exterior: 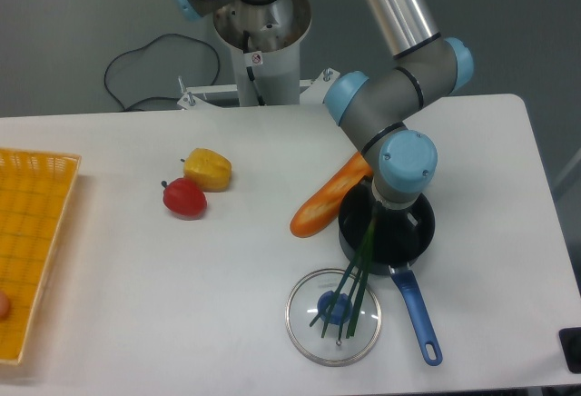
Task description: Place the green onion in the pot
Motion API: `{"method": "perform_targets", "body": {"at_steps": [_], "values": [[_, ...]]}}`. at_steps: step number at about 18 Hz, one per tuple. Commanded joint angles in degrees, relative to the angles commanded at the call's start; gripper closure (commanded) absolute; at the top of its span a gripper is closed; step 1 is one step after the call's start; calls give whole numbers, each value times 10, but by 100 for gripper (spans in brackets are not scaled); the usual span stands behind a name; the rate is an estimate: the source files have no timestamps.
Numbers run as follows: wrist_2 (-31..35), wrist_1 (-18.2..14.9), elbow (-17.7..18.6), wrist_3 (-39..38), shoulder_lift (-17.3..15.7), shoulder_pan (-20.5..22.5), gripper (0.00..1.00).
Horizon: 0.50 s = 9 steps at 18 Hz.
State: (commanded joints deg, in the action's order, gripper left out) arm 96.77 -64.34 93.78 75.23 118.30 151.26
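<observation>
The green onion (356, 267) hung from over the pot (413, 233), its leaves trailing onto the glass lid (304, 323). I couldn't see the pincer behind the wrist, nor tell its grip. No writing I could read.

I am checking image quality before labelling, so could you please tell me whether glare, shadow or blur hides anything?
Fixed camera: even, soft lighting and sharp focus throughout; the glass lid shows only faint reflections, the green onion reads clearly, but the arm's wrist hides the hand over the pot.
</observation>
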Motion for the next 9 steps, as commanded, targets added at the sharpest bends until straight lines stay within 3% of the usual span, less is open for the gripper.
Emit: {"method": "perform_targets", "body": {"at_steps": [9], "values": [[1, -10, -18, 1, -6, 4, 85]]}}
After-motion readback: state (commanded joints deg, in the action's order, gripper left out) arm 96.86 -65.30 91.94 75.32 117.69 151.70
